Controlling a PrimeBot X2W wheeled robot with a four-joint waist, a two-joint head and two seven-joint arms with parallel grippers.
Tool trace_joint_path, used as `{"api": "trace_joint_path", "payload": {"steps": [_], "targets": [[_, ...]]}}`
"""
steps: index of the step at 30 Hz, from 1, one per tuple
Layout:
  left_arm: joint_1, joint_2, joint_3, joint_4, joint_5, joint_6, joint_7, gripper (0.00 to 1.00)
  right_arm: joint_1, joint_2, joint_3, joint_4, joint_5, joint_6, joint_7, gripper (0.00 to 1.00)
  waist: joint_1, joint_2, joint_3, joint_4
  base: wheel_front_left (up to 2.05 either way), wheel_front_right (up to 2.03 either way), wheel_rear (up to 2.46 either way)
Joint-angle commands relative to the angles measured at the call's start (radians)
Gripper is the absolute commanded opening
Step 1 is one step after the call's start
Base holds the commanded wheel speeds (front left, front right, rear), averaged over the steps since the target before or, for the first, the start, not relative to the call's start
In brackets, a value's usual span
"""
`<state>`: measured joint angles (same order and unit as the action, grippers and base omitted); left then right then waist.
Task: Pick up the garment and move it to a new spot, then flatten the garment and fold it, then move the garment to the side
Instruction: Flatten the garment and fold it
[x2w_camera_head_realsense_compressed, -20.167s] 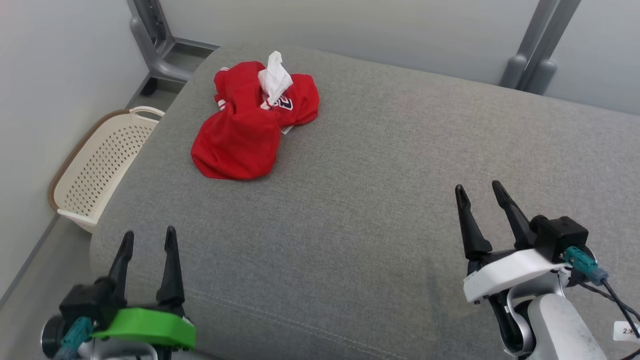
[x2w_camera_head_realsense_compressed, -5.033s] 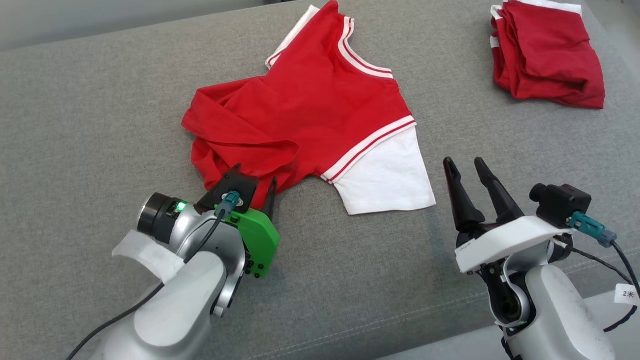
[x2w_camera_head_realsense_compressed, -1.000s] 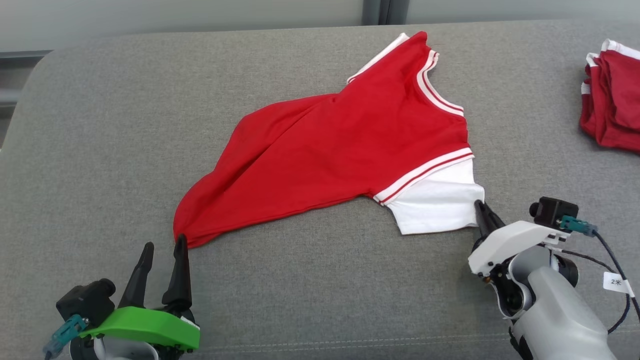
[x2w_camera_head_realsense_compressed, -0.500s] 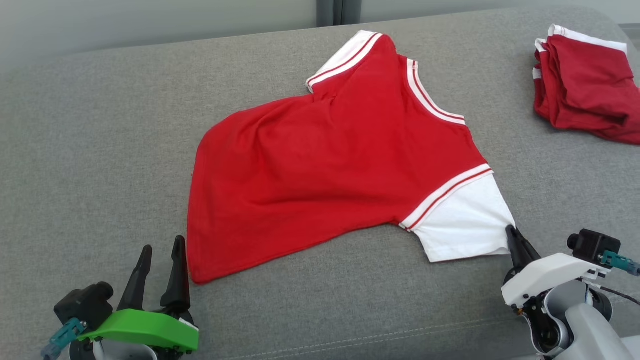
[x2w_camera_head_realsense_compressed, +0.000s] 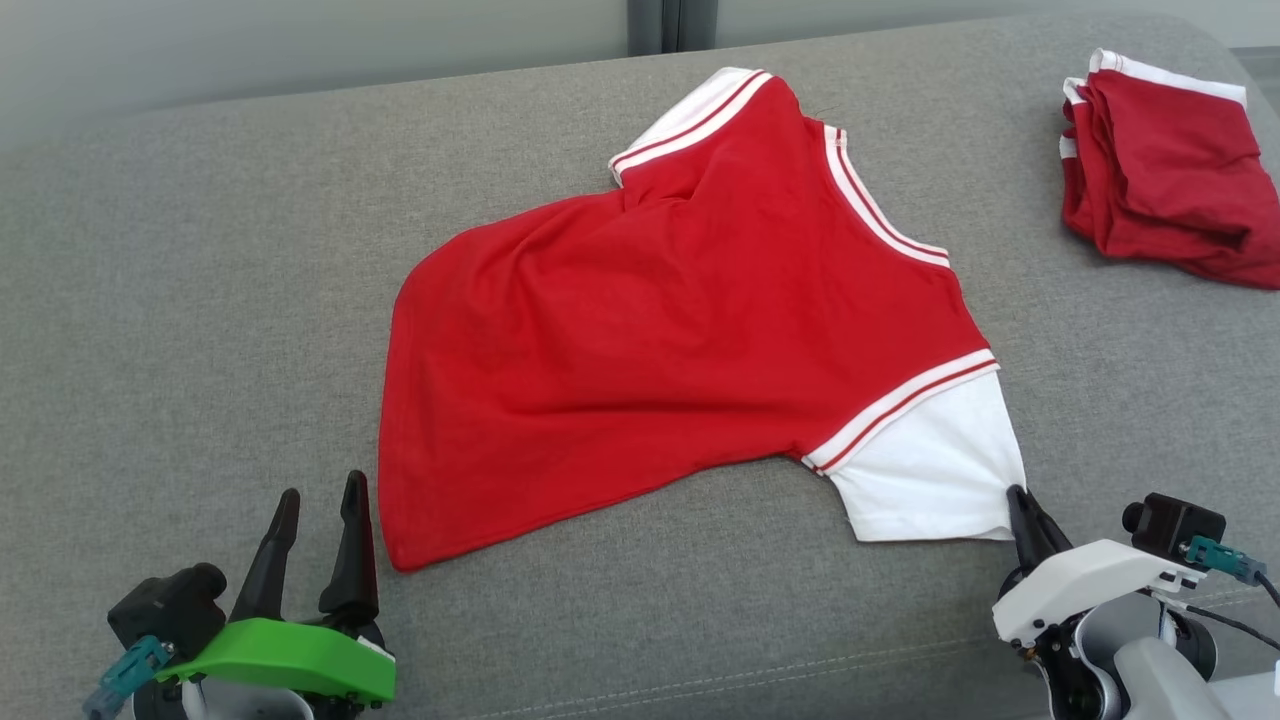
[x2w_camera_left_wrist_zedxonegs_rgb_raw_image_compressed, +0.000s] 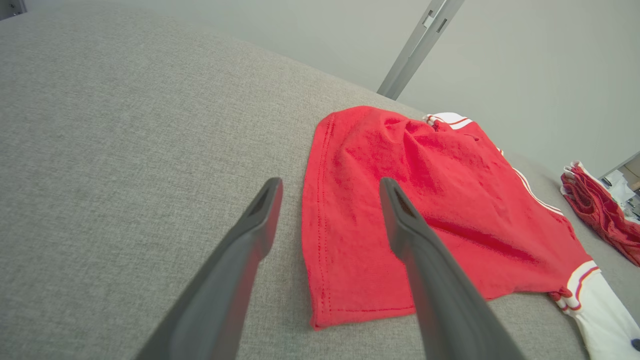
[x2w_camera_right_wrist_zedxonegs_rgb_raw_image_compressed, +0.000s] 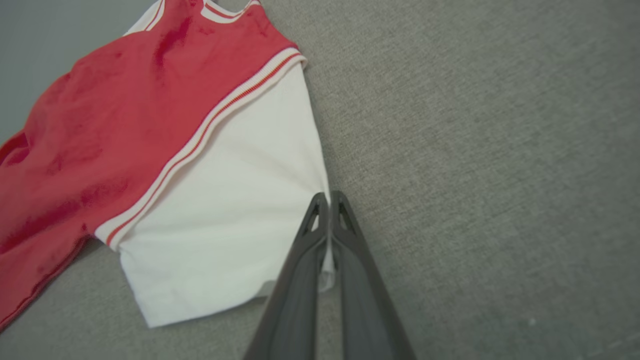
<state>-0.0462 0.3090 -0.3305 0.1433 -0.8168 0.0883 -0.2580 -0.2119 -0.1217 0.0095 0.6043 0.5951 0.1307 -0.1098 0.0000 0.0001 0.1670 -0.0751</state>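
Grey cushion (x2w_camera_head_realsense_compressed: 200, 300): broad, soft, coarse weave.
Red shirt (x2w_camera_head_realsense_compressed: 650, 330): lies across the cushion's middle, spread but skewed, with ridges over the chest.
Folded red pile (x2w_camera_head_realsense_compressed: 1160, 160): at the cushion's far right corner.
White sleeve (x2w_camera_head_realsense_compressed: 930, 470): toward the cushion's near right.
Right gripper (x2w_camera_head_realsense_compressed: 1018, 495): at the cushion's near right, fingers closed, pinching the sleeve's hem corner.
Left gripper (x2w_camera_head_realsense_compressed: 321, 484): at the cushion's near left, fingers spread, holding nothing.
Risks: a one-sided pull likely drags the whole shirt askew, since its bottom hem lies free. The thin pinch may slip off. The weave may catch and bunch the cloth underneath.
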Motion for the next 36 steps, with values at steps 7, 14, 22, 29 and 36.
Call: {"api": "trace_joint_path", "payload": {"steps": [7, 14, 22, 29, 36], "targets": [[0.041, -0.002, 0.016, -0.031, 0.034, 0.017, -0.007, 1.0, -0.025, -0.016, -0.008, -0.039, -0.057, 0.0, -0.056, 1.0, 0.0, -0.0001, -0.039, -0.016, 0.0, 0.0, 0.0], [0.067, -0.001, 0.049, -0.068, 0.077, 0.038, -0.007, 1.0, -0.037, -0.029, -0.014, -0.153, -0.135, 0.0, -0.053, 1.0, 0.0, -0.0001, -0.094, -0.032, 0.0, 0.0, 0.0], [0.112, 0.005, 0.064, -0.1, 0.132, 0.075, -0.007, 1.0, -0.006, 0.0, 0.011, -0.322, -0.224, 0.0, -0.001, 1.0, 0.0, -0.0001, -0.166, -0.032, 0.0, 0.0, 0.0], [0.153, 0.013, 0.074, -0.131, 0.158, 0.099, -0.007, 1.0, 0.034, 0.028, 0.043, -0.423, -0.252, 0.0, 0.031, 1.0, 0.0, -0.0001, -0.189, -0.017, 0.0, 0.0, 0.0], [0.208, 0.025, 0.094, -0.152, 0.18, 0.125, -0.007, 1.0, 0.074, 0.05, 0.09, -0.473, -0.263, 0.0, 0.044, 1.0, 0.0, -0.0001, -0.209, -0.001, 0.0, 0.0, 0.0]]}}
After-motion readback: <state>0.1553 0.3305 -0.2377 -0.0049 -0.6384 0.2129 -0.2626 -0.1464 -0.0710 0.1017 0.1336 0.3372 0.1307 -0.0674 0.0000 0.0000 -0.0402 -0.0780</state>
